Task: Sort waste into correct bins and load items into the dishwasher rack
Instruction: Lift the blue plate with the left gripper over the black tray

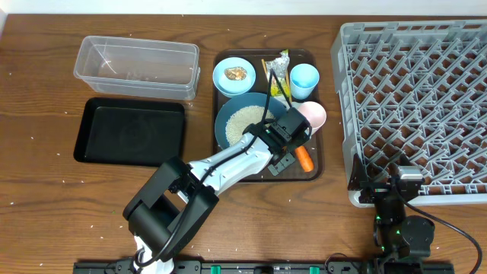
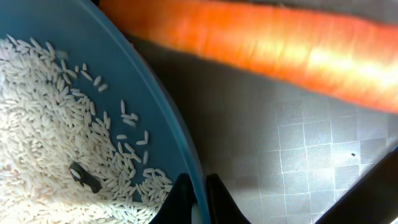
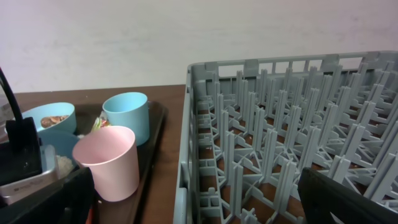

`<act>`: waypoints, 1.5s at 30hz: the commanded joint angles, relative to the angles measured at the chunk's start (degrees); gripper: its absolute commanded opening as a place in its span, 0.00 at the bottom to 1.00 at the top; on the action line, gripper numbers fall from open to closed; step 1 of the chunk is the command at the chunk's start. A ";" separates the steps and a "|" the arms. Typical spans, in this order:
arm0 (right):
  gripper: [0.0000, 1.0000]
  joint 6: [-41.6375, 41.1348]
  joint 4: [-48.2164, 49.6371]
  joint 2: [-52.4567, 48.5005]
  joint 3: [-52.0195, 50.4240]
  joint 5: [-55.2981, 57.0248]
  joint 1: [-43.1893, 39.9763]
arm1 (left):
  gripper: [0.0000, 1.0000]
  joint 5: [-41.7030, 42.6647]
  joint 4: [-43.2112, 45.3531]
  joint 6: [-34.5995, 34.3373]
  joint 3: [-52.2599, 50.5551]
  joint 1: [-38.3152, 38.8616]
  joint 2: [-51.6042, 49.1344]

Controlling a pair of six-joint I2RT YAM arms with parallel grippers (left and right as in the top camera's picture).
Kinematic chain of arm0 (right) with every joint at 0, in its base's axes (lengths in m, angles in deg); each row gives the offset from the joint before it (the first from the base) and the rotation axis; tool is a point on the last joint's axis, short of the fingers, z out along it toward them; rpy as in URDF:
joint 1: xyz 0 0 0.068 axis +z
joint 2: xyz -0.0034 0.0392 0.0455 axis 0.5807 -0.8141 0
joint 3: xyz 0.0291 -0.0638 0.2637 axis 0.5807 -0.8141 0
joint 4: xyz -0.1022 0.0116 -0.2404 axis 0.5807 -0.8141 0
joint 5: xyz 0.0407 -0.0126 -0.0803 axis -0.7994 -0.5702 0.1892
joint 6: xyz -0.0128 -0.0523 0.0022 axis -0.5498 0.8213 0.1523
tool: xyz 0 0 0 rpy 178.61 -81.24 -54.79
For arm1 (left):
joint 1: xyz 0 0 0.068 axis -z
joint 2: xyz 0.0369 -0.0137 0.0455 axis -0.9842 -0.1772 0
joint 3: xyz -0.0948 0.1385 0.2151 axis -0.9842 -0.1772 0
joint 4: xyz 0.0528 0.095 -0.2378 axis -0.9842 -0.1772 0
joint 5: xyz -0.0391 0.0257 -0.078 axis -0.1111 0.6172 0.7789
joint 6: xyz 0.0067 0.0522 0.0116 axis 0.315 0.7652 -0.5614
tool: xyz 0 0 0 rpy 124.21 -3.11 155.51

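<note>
Left gripper [image 2: 198,199]: clamped on 3 o'clock rim of large blue bowl [image 2: 134,81], toward 8 o'clock on brown tray [image 2: 298,162]. Stiff, smooth, likely slippery; heavy with loose rice [image 2: 56,124], best kept level. Carrot [image 2: 261,37] at bowl's 4 o'clock.

Dark wooden table [image 1: 46,221] with visible grain, brown serving tray [image 2: 311,162] lying flat on the table just right of its middle, tray with raised rim and rounded corners, fine chequered surface texture, plain pale wall [image 3: 124,37] behind the table's far edge.
</note>
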 commanded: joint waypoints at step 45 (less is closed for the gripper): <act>0.99 0.55 -0.20 0.35 -0.07 -0.02 -0.37 | 0.06 38.56 -16.83 -12.76 -0.52 -44.50 32.54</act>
